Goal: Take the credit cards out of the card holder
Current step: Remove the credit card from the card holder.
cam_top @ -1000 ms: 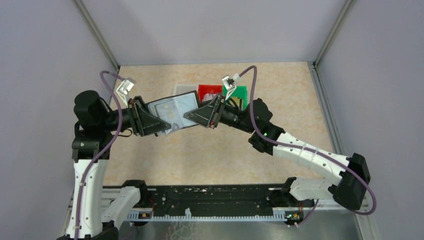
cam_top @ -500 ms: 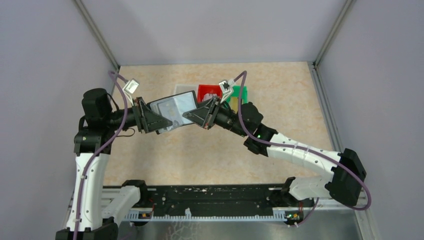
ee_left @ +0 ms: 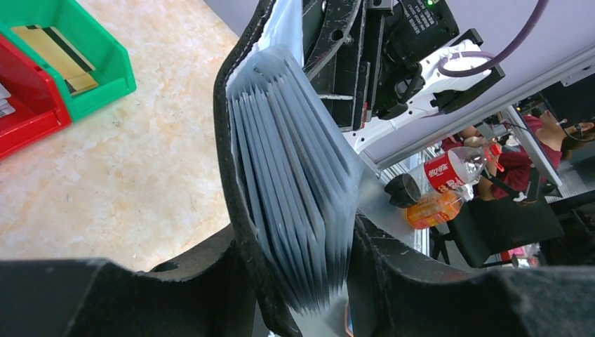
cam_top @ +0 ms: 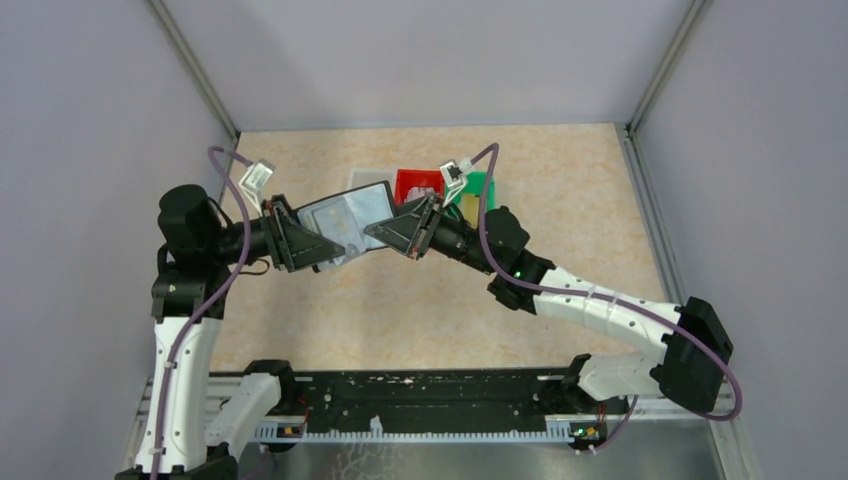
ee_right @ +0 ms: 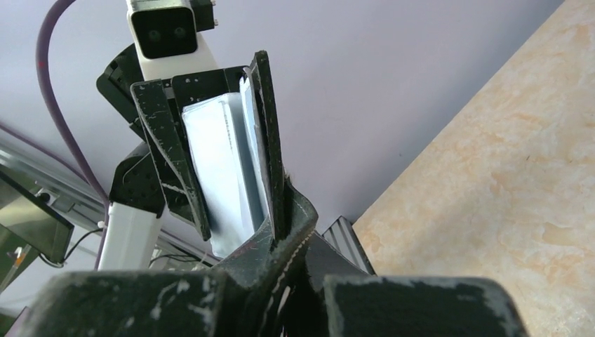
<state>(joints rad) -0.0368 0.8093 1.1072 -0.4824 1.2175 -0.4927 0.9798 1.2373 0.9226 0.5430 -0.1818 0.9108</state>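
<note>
Card holder (cam_top: 345, 222) is being held open in mid-air. I judge the right gripper (cam_top: 380, 232) should be drawing the cover aside gently while the left gripper (cam_top: 322, 250) is keeping firm hold, so the fanned sleeves (ee_left: 295, 203) are spreading without tearing. It is hanging above the table (cam_top: 560, 200) between both pincers, the left clamping the sleeve end and the right pressing together on the black cover's edge.

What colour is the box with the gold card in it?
The box is green. The left wrist view shows it best.
</note>
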